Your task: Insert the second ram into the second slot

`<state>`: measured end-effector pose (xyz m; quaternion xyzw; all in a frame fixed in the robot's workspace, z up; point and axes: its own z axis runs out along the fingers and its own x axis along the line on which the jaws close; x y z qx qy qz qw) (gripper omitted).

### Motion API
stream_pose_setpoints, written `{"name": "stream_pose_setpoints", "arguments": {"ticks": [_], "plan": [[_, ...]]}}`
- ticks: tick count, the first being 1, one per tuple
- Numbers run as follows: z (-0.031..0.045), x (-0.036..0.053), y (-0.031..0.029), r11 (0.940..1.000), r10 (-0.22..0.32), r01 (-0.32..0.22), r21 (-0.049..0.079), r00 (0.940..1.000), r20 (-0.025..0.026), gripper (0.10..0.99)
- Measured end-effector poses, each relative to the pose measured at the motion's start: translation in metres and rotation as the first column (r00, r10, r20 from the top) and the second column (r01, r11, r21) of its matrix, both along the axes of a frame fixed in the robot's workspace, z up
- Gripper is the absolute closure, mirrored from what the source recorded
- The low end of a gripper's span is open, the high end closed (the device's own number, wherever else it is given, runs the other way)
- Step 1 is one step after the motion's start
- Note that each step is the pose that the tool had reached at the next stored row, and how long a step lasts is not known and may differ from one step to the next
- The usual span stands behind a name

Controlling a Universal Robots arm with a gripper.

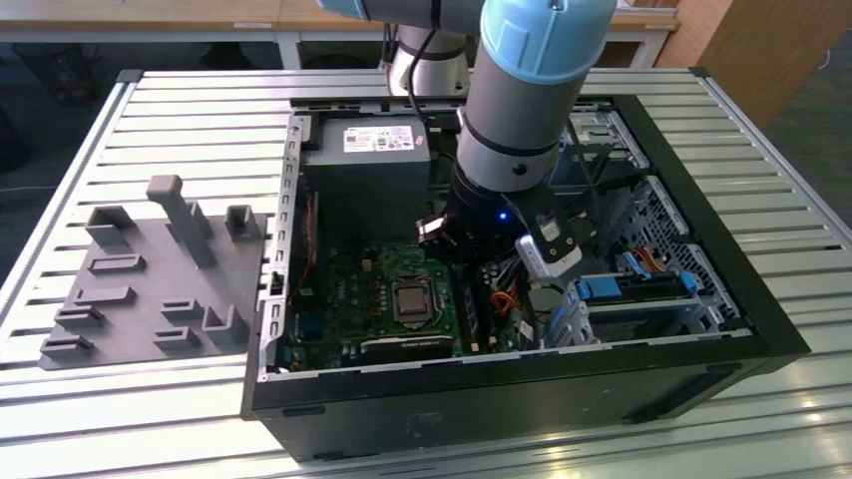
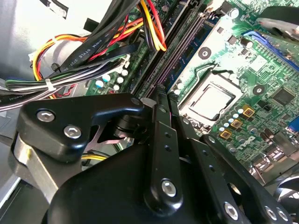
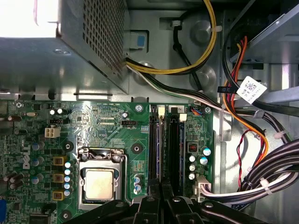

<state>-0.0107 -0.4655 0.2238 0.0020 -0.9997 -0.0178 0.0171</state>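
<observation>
Gripper (image 3: 161, 198) down inside an open computer case (image 1: 745, 329), directly over the memory slots (image 3: 173, 140) beside the processor socket (image 3: 100, 182). Jaws: shut, nothing between them. Thin blue strip, judged the second ram (image 3: 158, 140), on edge along the slot line just beyond the gripper, lengthwise with it, probably for a straight press. Cable bundles (image 3: 275, 172) off to one side. In the exterior view, case on a slatted metal table (image 1: 200, 110); grey moulded tray (image 1: 147, 279) at nine o'clock of it, wooden furniture (image 1: 759, 50) at one o'clock.
</observation>
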Motion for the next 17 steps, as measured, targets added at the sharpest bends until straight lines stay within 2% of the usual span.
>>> {"name": "stream_pose_setpoints", "arguments": {"ticks": [11, 17], "plan": [[-0.0032, 0.0, 0.0, 1.0, 0.0, 0.0, 0.0, 1.0, -0.0019, 0.953], [-0.0038, 0.0, 0.0, 1.0, 0.0, 0.0, -0.001, 1.0, -0.0098, 0.953]]}}
